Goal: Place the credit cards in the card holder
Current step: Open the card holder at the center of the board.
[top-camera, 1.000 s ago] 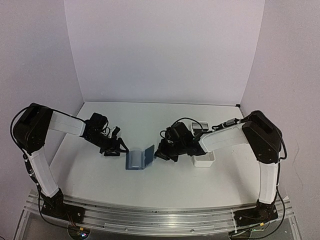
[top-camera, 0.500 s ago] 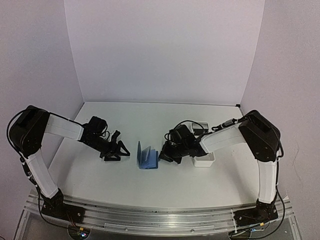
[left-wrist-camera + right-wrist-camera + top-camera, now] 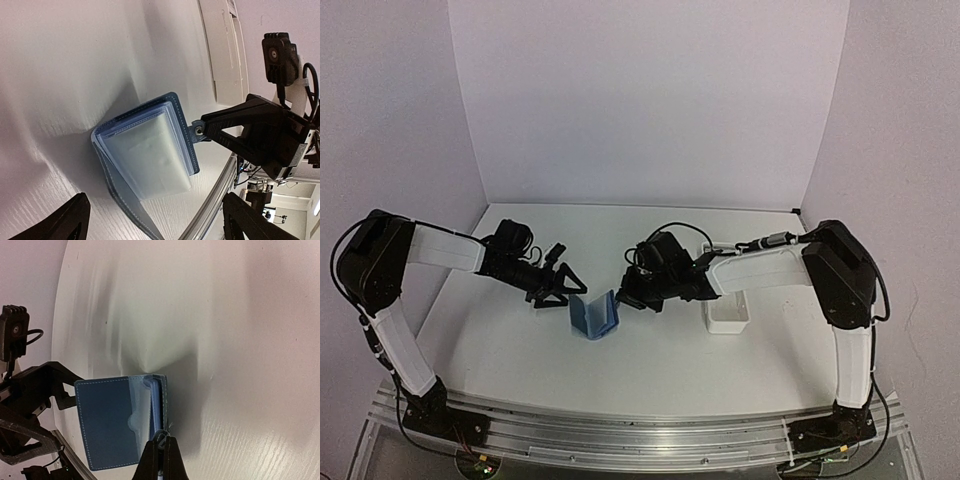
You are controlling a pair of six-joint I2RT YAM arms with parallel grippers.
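Observation:
The blue card holder (image 3: 595, 315) stands half open on the table between the arms. Its pale clear sleeves show in the left wrist view (image 3: 145, 150) and in the right wrist view (image 3: 115, 425). My right gripper (image 3: 623, 298) is shut on the snap tab at the holder's right edge (image 3: 161, 450) and holds that flap up. My left gripper (image 3: 565, 285) is open and empty just left of the holder, its fingers apart on either side of it (image 3: 157, 222). No credit cards can be made out.
A long white tray (image 3: 727, 310) lies right of the holder, partly under the right arm; it also shows in the left wrist view (image 3: 222, 45). The metal rail of the arm bases (image 3: 620, 435) runs along the near edge.
My right gripper has moved left with the snap tab, and the holder has shifted left and opened wider. My left gripper has lifted and moved right, close to the holder's left flap.

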